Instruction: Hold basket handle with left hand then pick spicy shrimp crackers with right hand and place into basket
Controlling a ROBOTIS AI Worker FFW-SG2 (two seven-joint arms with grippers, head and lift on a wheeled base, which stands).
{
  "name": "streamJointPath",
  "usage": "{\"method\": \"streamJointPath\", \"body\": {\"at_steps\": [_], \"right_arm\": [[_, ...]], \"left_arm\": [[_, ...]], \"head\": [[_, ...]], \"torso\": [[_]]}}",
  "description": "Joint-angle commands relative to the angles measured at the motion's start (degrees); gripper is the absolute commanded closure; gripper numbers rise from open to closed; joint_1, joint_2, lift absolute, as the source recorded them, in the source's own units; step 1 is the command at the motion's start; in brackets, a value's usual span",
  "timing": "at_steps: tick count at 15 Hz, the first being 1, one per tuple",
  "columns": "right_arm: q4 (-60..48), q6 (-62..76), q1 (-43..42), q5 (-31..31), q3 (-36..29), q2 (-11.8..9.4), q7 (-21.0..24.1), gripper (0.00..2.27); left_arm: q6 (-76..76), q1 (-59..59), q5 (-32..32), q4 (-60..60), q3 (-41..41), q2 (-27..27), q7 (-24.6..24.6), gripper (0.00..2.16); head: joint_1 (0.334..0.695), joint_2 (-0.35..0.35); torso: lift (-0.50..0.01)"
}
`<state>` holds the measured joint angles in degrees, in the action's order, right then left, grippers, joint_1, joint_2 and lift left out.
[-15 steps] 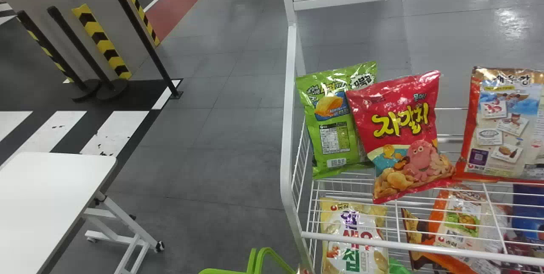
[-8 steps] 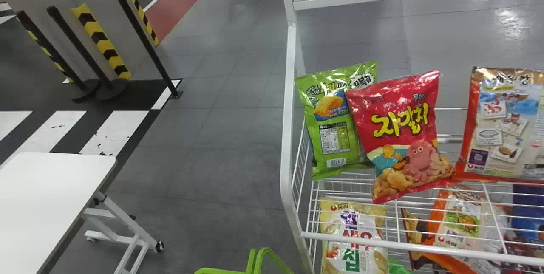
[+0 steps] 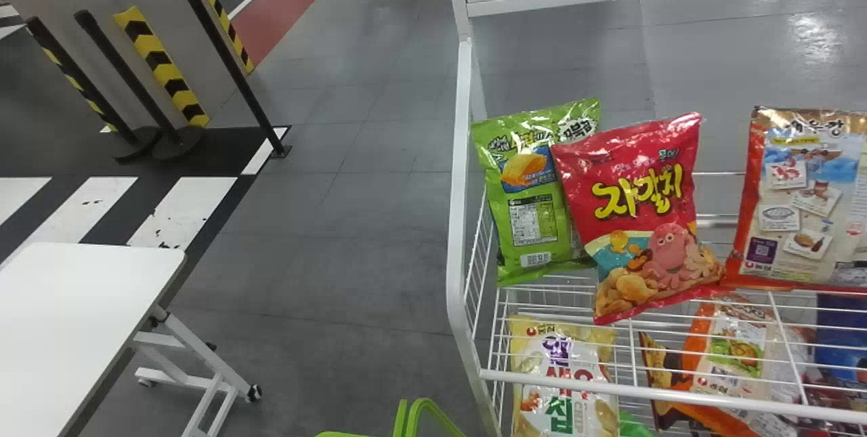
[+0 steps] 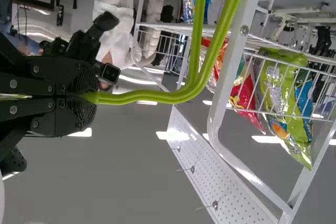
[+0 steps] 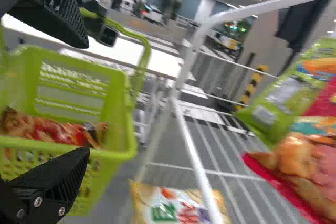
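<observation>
Grey tiled floor [image 3: 325,240] stretches out ahead of you, with a white table [image 3: 81,315] on wheeled legs to your left and a white wire rack [image 3: 459,173] to your right. On the rack's upper level, a red snack bag with a pink octopus [image 3: 637,206] overlaps a green snack bag [image 3: 542,220]; a beige bag with red edges [image 3: 806,193] stands further right. Under the upper wires sits a yellow-and-white bag [image 3: 565,362].

Your left gripper [image 4: 86,98] is pinching the bright green, looped plastic handle [image 4: 157,96] of the slatted green basket [image 5: 118,153]. Your right gripper [image 5: 86,98] has its black fingers spread wide, pinching nothing, near the basket. Inside the basket lies a crinkled red-and-brown packet [image 5: 58,129]; you can't tell whether that's the spicy shrimp crackers.
</observation>
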<state>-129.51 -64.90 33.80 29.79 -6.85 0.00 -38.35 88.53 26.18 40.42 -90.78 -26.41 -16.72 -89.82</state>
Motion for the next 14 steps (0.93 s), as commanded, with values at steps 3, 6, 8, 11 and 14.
{"method": "streamJointPath", "body": {"at_steps": [3,6,8,11,14], "right_arm": [[3.6,21.0,2.8,-7.0,-0.8,0.1,0.6,0.13],[8.7,35.4,3.6,-11.6,-0.7,0.1,1.4,0.13],[11.5,44.4,4.4,-13.4,-0.7,0.1,2.2,0.14],[15.8,59.3,6.4,-15.0,-0.7,0.1,2.5,0.14],[21.6,75.5,7.6,-15.7,-0.7,0.1,4.2,0.14]], "left_arm": [[-0.2,-0.3,-0.3,0.8,0.3,0.1,-0.7,2.15],[-0.3,-0.4,-0.3,1.0,0.3,0.1,-0.7,2.15],[-0.3,-0.4,-0.4,1.0,0.3,0.1,-0.7,2.15],[-0.3,-0.5,-0.6,1.2,0.3,0.3,-0.7,2.15],[-0.5,-0.5,-0.9,1.6,0.3,0.4,-0.7,2.15]], "head": [[0.695,0.350],[0.695,0.310],[0.695,0.244],[0.695,0.201],[0.695,0.147]], "torso": [[-0.010],[-0.010],[-0.010],[-0.010],[-0.010]]}}
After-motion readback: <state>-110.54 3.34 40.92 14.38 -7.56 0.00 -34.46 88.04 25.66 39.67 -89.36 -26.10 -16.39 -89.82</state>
